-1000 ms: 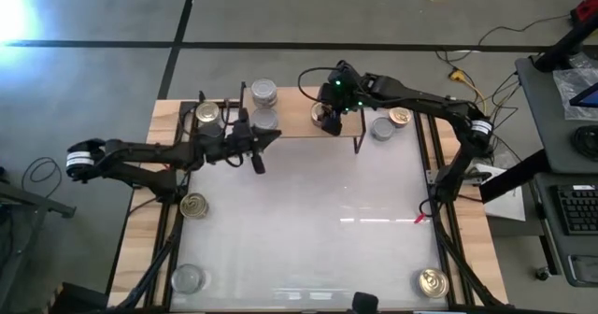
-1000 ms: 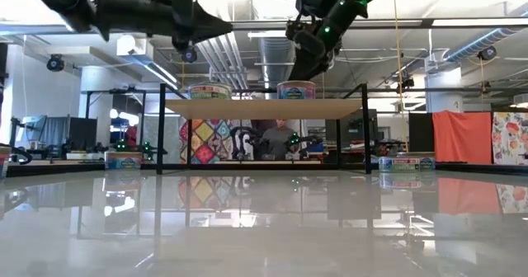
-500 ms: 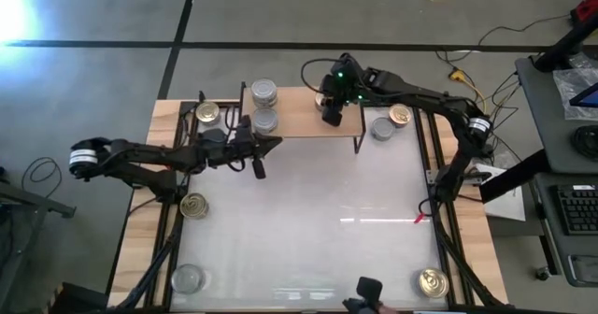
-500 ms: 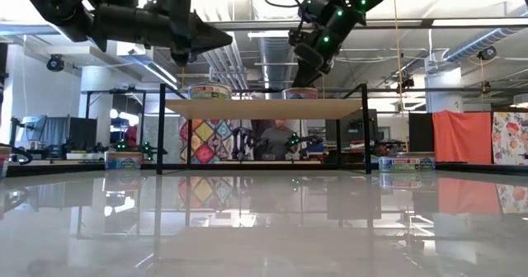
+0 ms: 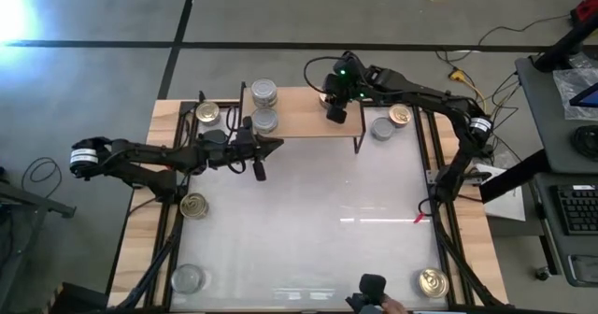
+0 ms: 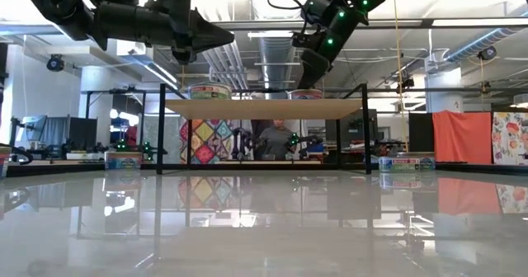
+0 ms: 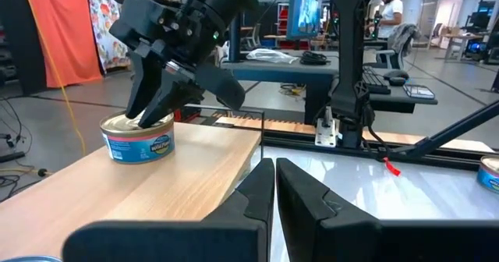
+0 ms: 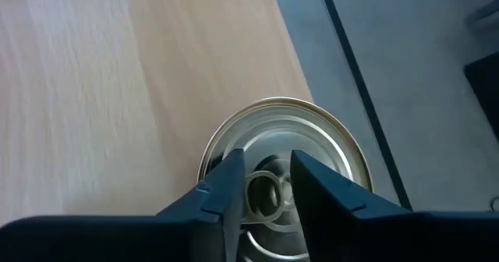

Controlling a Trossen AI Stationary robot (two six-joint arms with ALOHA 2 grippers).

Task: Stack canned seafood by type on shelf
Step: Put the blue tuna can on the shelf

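Note:
The shelf is a light-wood board on black wire legs at the table's far side. Three silver-topped cans stand on its left part, two of them stacked. A fourth can with a pale shiny top and a blue label rests on its right part. My right gripper is on top of that can, fingers close together. My left gripper hovers shut in the air in front of the shelf's left part, touching nothing; it points toward the right gripper. My right gripper has its fingertips on the can's top, one each side of the pull ring. They slant down from above. Whether they pinch the ring cannot be told. The can stands upright with its base on the shelf.
Loose cans lie on the table: gold-topped; silver-topped. A dark object and a person's hand show at the near edge. The table's middle holds nothing.
My right gripper has moved toward the table's far edge and a little right. The can under it has slid along the shelf board, away from the front edge. A dark object with a hand has come in at the near edge.

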